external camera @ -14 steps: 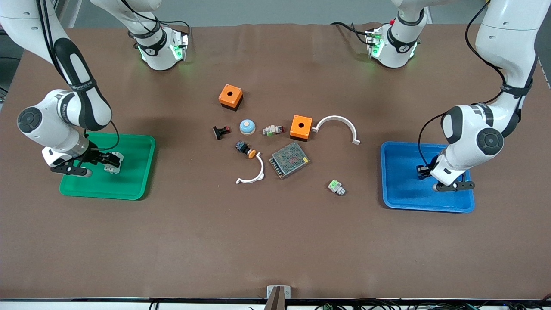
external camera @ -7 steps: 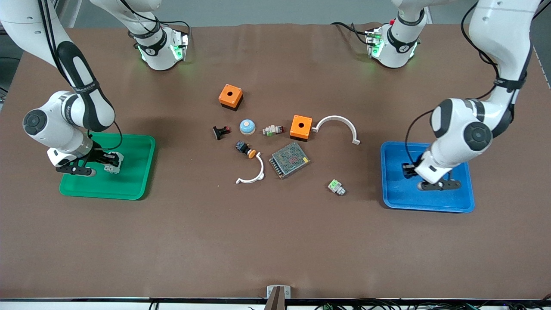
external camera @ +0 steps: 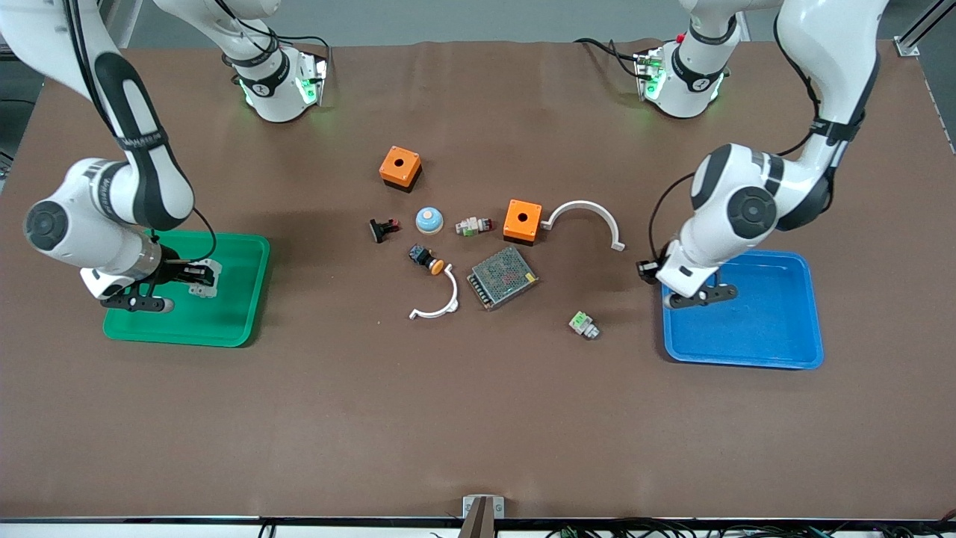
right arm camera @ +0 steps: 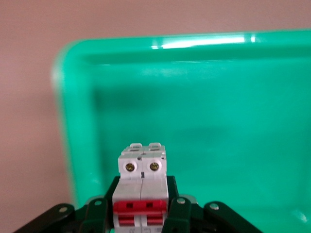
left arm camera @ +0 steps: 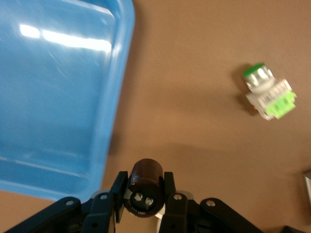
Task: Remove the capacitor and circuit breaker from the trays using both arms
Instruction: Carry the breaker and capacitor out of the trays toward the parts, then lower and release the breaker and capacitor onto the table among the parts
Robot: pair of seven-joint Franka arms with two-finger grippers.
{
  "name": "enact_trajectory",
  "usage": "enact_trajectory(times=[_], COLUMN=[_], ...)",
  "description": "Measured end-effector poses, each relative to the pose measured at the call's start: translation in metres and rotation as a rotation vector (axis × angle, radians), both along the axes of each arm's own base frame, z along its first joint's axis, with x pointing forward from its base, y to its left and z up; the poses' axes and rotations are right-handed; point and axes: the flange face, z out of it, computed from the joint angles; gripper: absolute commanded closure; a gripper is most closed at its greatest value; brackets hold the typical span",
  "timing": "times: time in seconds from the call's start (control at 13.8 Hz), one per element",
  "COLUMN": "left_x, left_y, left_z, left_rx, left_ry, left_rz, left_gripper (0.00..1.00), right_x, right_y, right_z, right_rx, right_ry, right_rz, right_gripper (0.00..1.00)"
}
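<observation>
My left gripper (external camera: 648, 270) is shut on the capacitor (external camera: 644, 268), a tiny dark cylinder. It holds it over the bare table just off the blue tray's (external camera: 777, 329) edge that faces the table's middle. In the left wrist view the capacitor (left arm camera: 144, 190) sits between the gripper's (left arm camera: 144, 183) fingers, with the blue tray (left arm camera: 53, 97) beside it. My right gripper (external camera: 199, 276) is shut on the breaker (external camera: 205, 270), a white-grey block with a red lever, and holds it over the green tray (external camera: 231, 314). The right wrist view shows the breaker (right arm camera: 142, 187) in the gripper (right arm camera: 142, 196) above the green tray (right arm camera: 209, 116).
At the table's middle lie two orange boxes (external camera: 400, 166) (external camera: 522, 220), two white curved pieces (external camera: 586, 217) (external camera: 437, 302), a metal mesh unit (external camera: 503, 277), a blue dome (external camera: 429, 219), a push-button (external camera: 426, 258), a black clip (external camera: 384, 229), a white-green-red switch (external camera: 473, 225) and a green-topped white part (external camera: 583, 324) (left arm camera: 268, 92).
My left gripper has moved with the capacitor from over the blue tray toward the table's middle, past the tray's edge. My right gripper has shifted slightly over the green tray, now holding the breaker.
</observation>
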Motion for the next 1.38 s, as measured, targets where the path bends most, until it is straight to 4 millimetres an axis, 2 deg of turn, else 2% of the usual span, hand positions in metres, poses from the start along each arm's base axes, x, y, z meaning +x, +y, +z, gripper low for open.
enact_trajectory(times=[0.07,0.14,0.29,0.43,0.58,0.72,0.94,1.01,1.09,1.16,1.23,1.38], left_x=[-0.007,-0.015,-0.03,-0.038,-0.043,-0.048,-0.055,-0.056,-0.057,-0.058,-0.057,-0.054], left_y=[-0.014,-0.03,-0.056,-0.073,-0.085,-0.095,-0.105,-0.106,-0.107,-0.107,-0.108,-0.108], left_z=[-0.002,-0.004,-0.01,-0.018,-0.03,-0.044,-0.062,-0.068,-0.072,-0.076,-0.078,-0.077], left_rx=[0.001,0.005,0.013,0.011,-0.005,-0.021,-0.003,0.011,0.022,0.027,0.028,0.024], left_ry=[0.008,0.016,0.028,0.032,0.025,0.025,0.017,0.01,0.007,0.006,0.006,0.001], left_rz=[0.02,0.034,0.054,0.079,0.112,0.134,0.142,0.148,0.155,0.164,0.171,0.177], left_gripper=[0.97,0.97,0.97,0.97,0.96,0.96,0.96,0.91,0.74,0.45,0.0,0.0], right_x=[0.007,0.008,0.004,-0.004,-0.014,-0.019,-0.021,-0.023,-0.026,-0.029,-0.031,-0.034], right_y=[0.026,0.054,0.118,0.186,0.245,0.288,0.332,0.343,0.353,0.361,0.367,0.374], right_z=[0.027,0.046,0.055,0.046,0.028,0.003,-0.04,-0.054,-0.065,-0.075,-0.081,-0.085], right_rx=[0.004,0.004,-0.004,-0.014,-0.02,-0.024,-0.017,-0.017,-0.017,-0.019,-0.021,-0.022], right_ry=[-0.008,-0.018,-0.022,-0.037,-0.053,-0.07,-0.119,-0.128,-0.133,-0.134,-0.134,-0.133], right_rz=[0.02,0.028,0.004,-0.024,-0.027,-0.029,-0.066,-0.08,-0.094,-0.102,-0.113,-0.128], right_gripper=[1.0,1.0,1.0,1.0,1.0,1.0,1.0,1.0,1.0,1.0,1.0,1.0])
